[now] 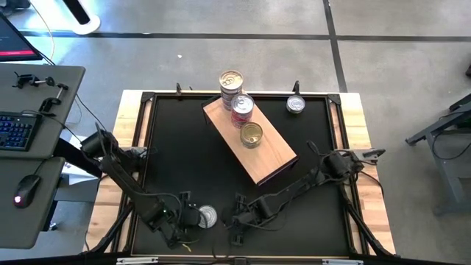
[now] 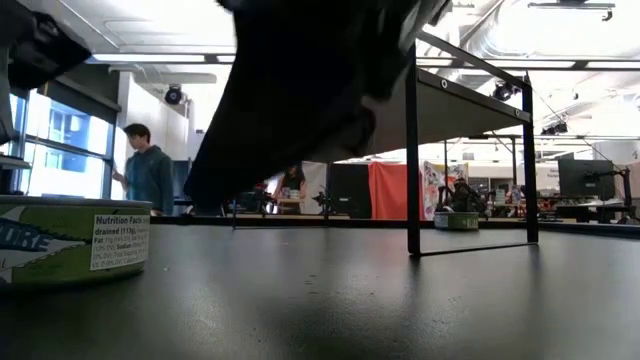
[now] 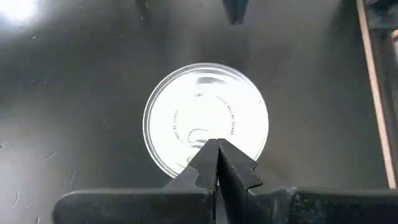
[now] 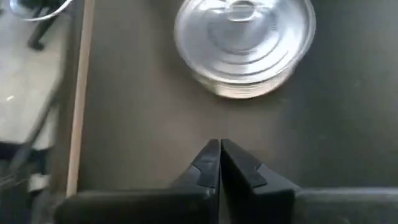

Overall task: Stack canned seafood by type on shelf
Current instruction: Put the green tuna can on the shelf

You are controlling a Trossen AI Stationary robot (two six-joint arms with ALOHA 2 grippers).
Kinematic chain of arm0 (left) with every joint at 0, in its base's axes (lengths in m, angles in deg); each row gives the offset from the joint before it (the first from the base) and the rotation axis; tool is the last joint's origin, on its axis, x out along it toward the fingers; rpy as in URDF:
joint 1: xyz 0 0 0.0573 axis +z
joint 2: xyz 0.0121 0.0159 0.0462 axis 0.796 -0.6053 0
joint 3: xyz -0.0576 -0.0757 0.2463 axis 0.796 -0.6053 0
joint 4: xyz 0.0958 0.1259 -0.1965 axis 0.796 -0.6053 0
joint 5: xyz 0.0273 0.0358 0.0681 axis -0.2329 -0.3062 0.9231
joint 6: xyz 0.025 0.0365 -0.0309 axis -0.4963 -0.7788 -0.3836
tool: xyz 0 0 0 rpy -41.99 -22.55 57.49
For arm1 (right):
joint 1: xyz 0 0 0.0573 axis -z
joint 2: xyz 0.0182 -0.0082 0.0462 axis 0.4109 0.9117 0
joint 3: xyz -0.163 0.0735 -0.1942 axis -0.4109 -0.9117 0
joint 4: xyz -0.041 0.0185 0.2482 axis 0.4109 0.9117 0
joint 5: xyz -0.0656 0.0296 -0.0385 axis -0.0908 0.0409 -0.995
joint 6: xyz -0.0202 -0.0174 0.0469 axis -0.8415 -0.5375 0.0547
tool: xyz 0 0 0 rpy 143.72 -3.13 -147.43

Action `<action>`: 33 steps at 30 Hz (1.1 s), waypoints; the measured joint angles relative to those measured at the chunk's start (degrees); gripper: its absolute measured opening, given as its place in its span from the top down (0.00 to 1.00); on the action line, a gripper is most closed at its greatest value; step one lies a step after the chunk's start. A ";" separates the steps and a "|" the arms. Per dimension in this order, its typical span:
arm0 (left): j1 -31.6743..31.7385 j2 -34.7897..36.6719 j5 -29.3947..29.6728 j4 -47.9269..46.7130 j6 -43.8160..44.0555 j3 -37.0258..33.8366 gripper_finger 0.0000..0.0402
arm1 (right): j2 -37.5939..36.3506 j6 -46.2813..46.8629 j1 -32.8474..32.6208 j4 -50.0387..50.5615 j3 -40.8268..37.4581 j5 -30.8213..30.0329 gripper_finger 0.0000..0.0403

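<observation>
My left claw (image 3: 217, 148), pinched tight on nothing, hangs right over a silver tin (image 3: 206, 118) on the black table (image 1: 176, 147), my right claw (image 4: 219, 152), equally empty, sits just beside it, and a person (image 2: 147, 170) stands in the room beyond.

Bright overhead light, glare on lid (image 3: 205, 118)

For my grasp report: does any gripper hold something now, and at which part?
Nothing is held. The left gripper is shut empty above a silver can; the right gripper is shut empty short of the same can.
</observation>
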 joint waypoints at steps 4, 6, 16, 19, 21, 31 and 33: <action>0.00 -2.60 0.51 0.07 -0.23 0.00 1.00 | 1.10 0.43 0.65 -3.06 0.01 -2.56 0.99; 0.00 -3.72 0.70 -0.03 -1.35 0.00 1.00 | 1.78 0.44 1.16 -4.53 0.07 -2.64 1.00; 0.00 -6.82 3.09 0.87 -1.57 0.26 1.00 | 4.26 1.06 2.61 -4.32 -0.04 -1.51 1.00; 0.02 -8.67 3.98 2.84 -1.61 0.28 1.00 | 4.34 1.07 2.64 -4.60 0.05 -1.29 1.00; 0.00 -9.77 4.38 5.28 -1.63 0.27 1.00 | 4.34 2.14 2.58 -3.65 0.28 -0.89 1.00; 1.90 -12.69 6.77 19.36 -6.83 0.11 1.00 | 1.95 3.77 -1.16 11.21 4.32 -1.21 1.00; 2.83 -12.90 6.85 20.57 -8.75 0.11 1.00 | 1.77 3.67 -2.02 14.27 6.21 -1.02 1.00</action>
